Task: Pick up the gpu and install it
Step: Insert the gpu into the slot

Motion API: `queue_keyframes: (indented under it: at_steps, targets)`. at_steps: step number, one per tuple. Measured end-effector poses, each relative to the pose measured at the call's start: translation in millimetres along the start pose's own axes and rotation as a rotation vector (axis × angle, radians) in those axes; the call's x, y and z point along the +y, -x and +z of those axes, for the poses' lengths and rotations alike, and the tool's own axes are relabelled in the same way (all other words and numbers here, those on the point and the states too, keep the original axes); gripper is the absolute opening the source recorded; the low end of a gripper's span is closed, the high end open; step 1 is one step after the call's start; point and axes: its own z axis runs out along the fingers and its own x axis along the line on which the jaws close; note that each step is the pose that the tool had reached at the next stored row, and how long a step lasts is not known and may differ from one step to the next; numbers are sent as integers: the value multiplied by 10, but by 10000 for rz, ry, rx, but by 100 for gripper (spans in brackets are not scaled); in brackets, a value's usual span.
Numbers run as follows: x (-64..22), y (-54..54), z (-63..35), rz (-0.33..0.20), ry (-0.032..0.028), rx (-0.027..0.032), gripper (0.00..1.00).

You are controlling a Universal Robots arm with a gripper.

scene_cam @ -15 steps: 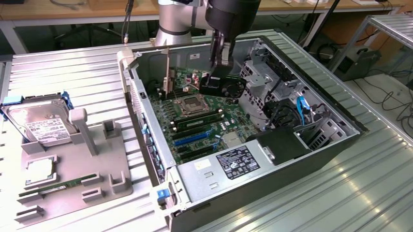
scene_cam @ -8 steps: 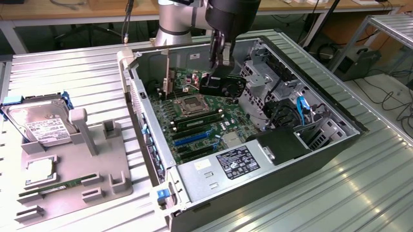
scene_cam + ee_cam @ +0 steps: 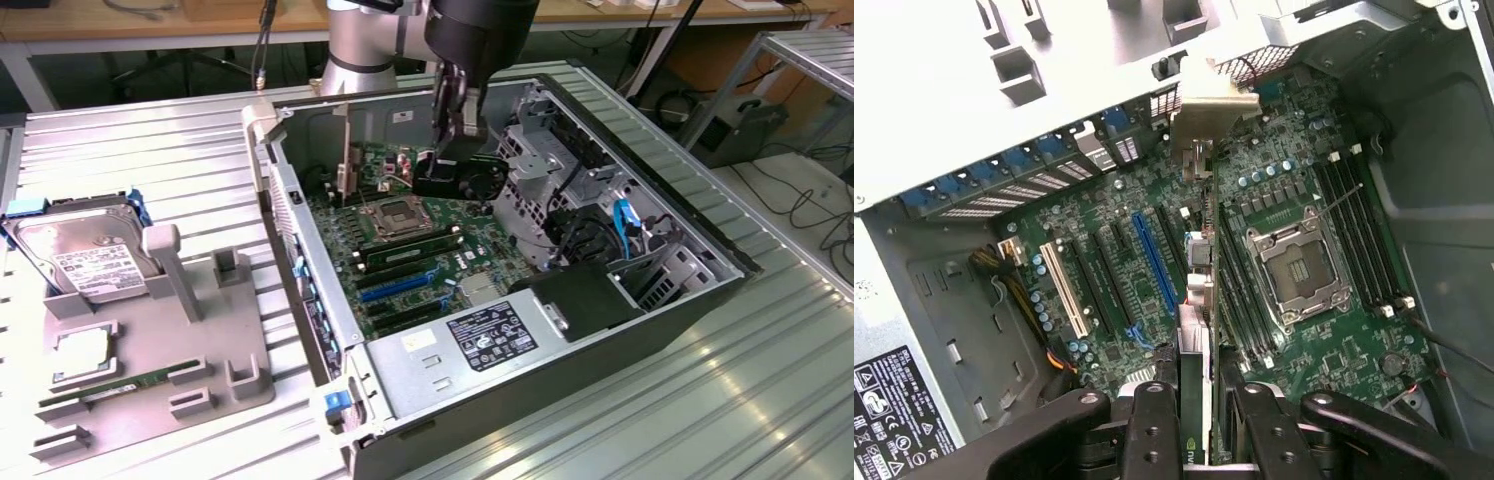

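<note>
The gpu (image 3: 368,158) is a thin green card with a metal end bracket. It stands on edge inside the open computer case (image 3: 694,290), above the motherboard (image 3: 441,262). My gripper (image 3: 447,180) reaches down into the case and is shut on the card's end away from the bracket. In the wrist view the gpu (image 3: 1195,370) runs edge-on from between my black fingers (image 3: 1154,415) toward the case's rear wall. Its bracket (image 3: 1212,108) is close to the blue-latched slot openings. The card lies alongside the blue expansion slot (image 3: 1155,262). I cannot tell whether it touches a slot.
A CPU socket (image 3: 398,215) and memory slots lie beside the card's line. The power supply (image 3: 487,335) fills the case's near end; drive bays and cables (image 3: 621,235) stand on the exterior view's right. Outside, a grey fixture (image 3: 200,370) holds a hard drive (image 3: 80,255) and a RAM stick (image 3: 114,390).
</note>
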Motion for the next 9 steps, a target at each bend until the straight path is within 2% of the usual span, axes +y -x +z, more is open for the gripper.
queue_keyframes:
  at_steps: [9]
  targets:
    - [0,0,0,-368,10,7,26]
